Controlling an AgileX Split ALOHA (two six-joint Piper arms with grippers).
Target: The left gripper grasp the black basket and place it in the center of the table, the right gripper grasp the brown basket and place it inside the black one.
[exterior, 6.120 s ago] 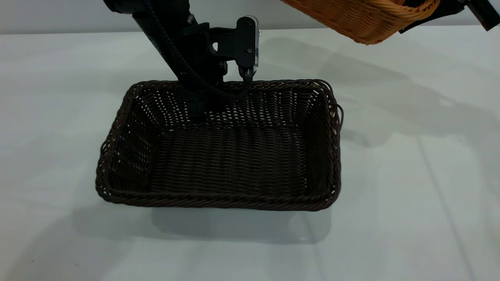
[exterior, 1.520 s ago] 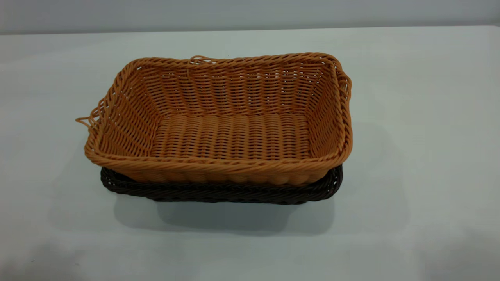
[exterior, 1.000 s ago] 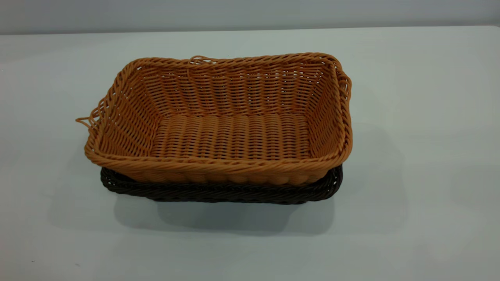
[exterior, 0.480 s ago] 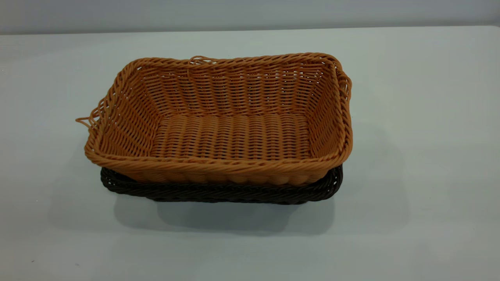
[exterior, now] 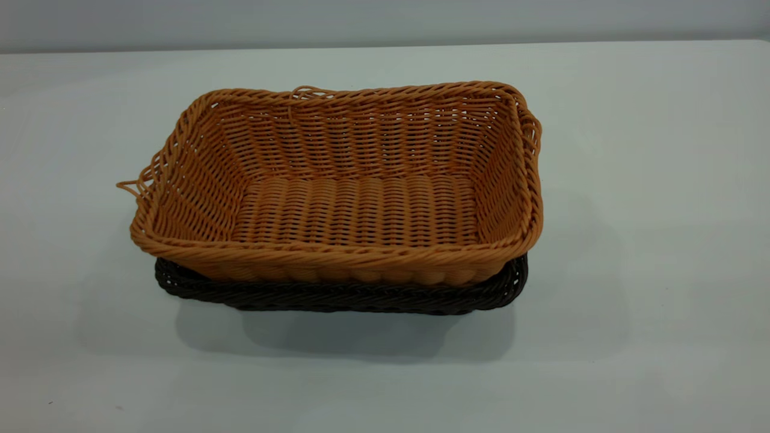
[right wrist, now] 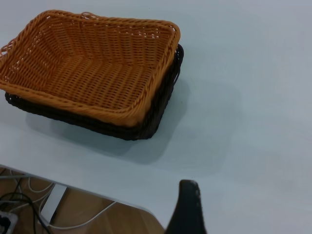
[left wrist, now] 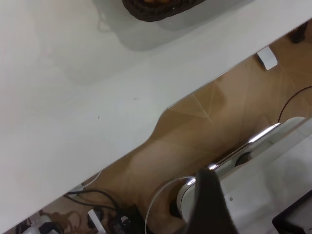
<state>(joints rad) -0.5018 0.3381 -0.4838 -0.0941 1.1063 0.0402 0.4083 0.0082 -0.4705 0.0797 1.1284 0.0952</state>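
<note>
Already the brown basket point(exterior: 355, 204) sits nested in the black basket point(exterior: 337, 297); both grippers' finger states I cannot tell; loose strands at nine o'clock could snag.

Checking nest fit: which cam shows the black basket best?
Right wrist view: the black basket shows two rim sides beneath the brown basket. Exterior view shows only its front rim. Left wrist view catches just an edge on the table.

Both wrist views show one dark, tapering finger point(right wrist: 187, 207)
</note>
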